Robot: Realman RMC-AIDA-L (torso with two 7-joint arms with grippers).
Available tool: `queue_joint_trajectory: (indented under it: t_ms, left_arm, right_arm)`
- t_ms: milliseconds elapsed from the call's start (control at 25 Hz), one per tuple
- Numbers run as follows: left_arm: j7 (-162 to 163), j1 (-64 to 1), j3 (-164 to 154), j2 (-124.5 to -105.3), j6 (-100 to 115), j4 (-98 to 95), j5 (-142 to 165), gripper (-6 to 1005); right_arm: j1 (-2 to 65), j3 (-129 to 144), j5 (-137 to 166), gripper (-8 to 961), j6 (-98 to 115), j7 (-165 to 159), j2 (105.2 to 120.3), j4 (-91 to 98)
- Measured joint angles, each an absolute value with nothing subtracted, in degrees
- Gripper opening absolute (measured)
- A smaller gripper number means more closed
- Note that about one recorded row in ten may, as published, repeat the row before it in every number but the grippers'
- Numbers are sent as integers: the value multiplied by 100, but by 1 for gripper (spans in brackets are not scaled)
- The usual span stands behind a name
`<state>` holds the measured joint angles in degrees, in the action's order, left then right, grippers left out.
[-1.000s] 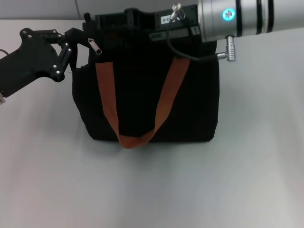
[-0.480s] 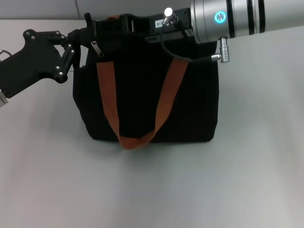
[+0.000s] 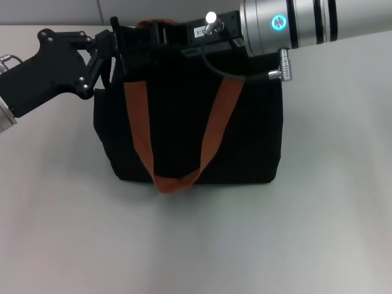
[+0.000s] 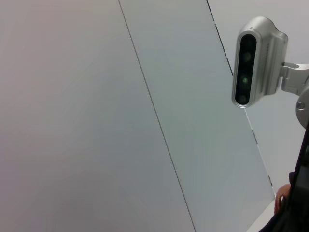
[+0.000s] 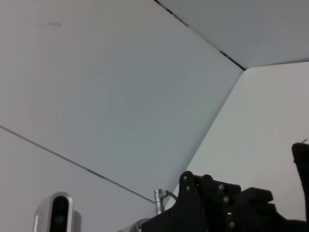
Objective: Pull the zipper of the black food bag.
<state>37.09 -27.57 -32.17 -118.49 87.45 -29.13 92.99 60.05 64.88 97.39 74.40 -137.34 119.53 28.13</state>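
Note:
The black food bag (image 3: 184, 122) stands upright mid-table with an orange-brown strap (image 3: 177, 177) looped down its front. My left gripper (image 3: 113, 46) reaches in from the left and sits against the bag's top left corner, where the zip track ends. The zipper pull shows edge-on, as a thin line just right of the fingertips. My right gripper (image 3: 147, 33) comes in from the right and lies across the bag's top edge, black against black. The right wrist view shows the left gripper (image 5: 217, 203) from the far side. A sliver of the bag (image 4: 294, 212) edges the left wrist view.
The bag rests on a pale grey table (image 3: 196, 245). The right arm's silver forearm (image 3: 306, 24) and its cable (image 3: 226, 67) hang over the bag's top right. Both wrist views show mostly wall panels.
My left gripper has moved right and up onto the bag's top left corner, and the silver pull that showed before is now turned edge-on. The right arm has slid a little further left along the bag's top.

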Motion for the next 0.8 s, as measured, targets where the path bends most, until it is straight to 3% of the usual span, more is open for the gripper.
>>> queue_joint_trajectory:
  t_ms: [800]
  left_arm:
    - [3927, -2715, -3182, -11805, 9096, -2979, 9300, 27]
  right_arm:
    - [5889, 6488, 9779, 814, 7415, -13655, 11927, 3013]
